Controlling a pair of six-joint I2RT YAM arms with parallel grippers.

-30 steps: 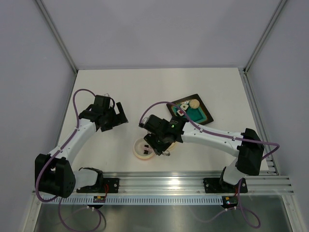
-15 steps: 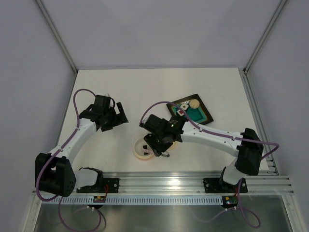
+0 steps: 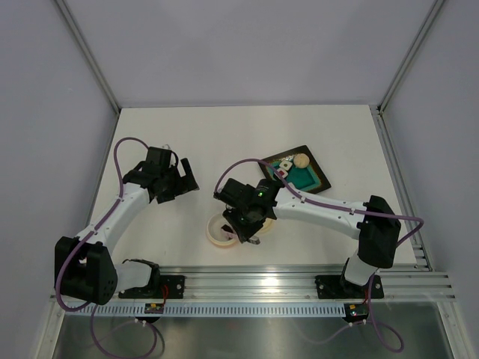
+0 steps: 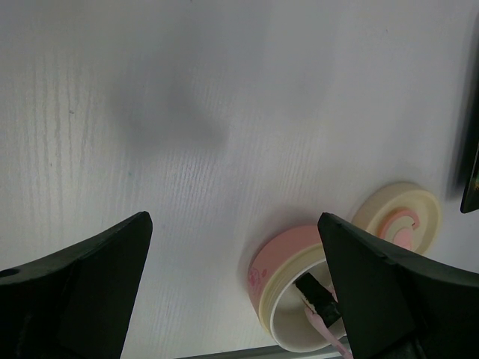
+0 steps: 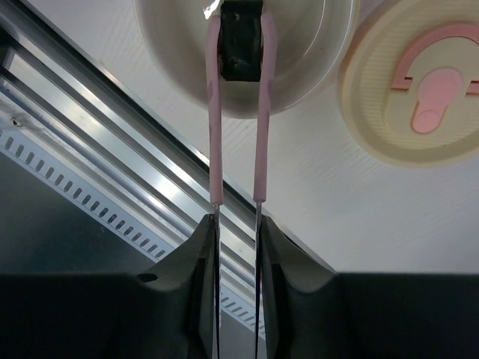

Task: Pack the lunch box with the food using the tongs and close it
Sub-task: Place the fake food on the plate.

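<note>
Tongs (image 5: 260,149) pinching a dark food piece (image 5: 241,45) inside the lunch box (image 5: 314,75).
Right hand (image 5: 236,224) squeezes the tongs; left hand (image 4: 232,221) hangs wide open and empty above the tabletop (image 4: 187,112).

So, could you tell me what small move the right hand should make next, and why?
Probably ease the right hand open a little so the tongs spread and let go: their tips flank a dark food piece already inside the lunch box, with the lid lying beside it.
</note>
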